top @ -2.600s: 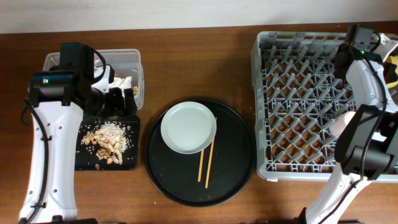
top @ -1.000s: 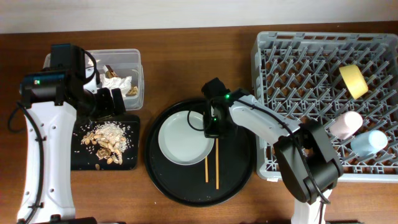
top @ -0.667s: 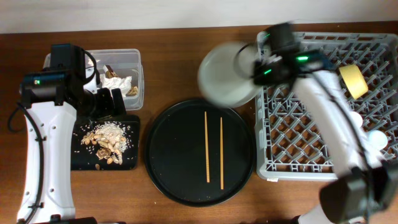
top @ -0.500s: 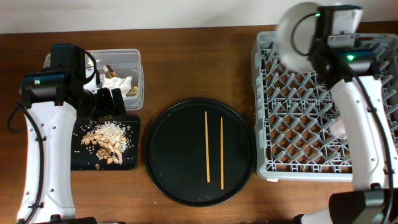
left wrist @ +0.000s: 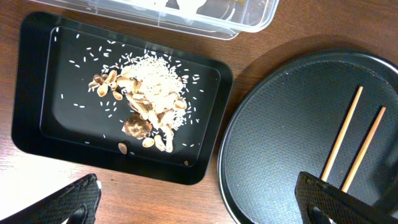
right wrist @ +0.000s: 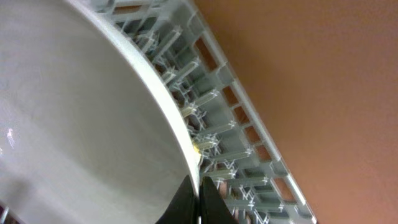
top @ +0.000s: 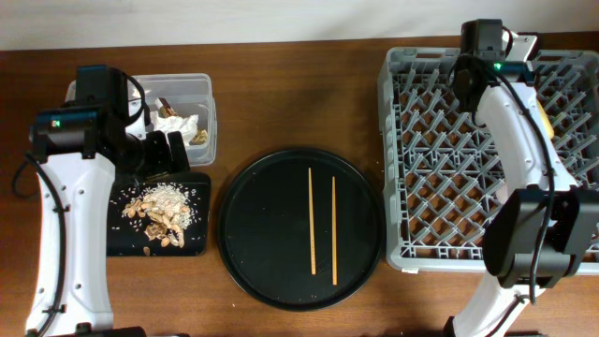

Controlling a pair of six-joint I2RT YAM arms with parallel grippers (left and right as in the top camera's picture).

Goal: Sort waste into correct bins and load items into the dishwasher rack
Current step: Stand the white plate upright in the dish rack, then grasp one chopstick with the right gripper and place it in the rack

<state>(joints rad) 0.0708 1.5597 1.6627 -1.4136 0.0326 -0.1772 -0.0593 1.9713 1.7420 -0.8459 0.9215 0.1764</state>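
Right hand pinches plate rim, plate cropped | left hand spread | overhead: plate hidden

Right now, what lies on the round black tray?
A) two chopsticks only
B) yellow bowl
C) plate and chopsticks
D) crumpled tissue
A: only the two chopsticks lie side by side on the round black tray; the plate is at the dishwasher rack, pinched in the right pincer.
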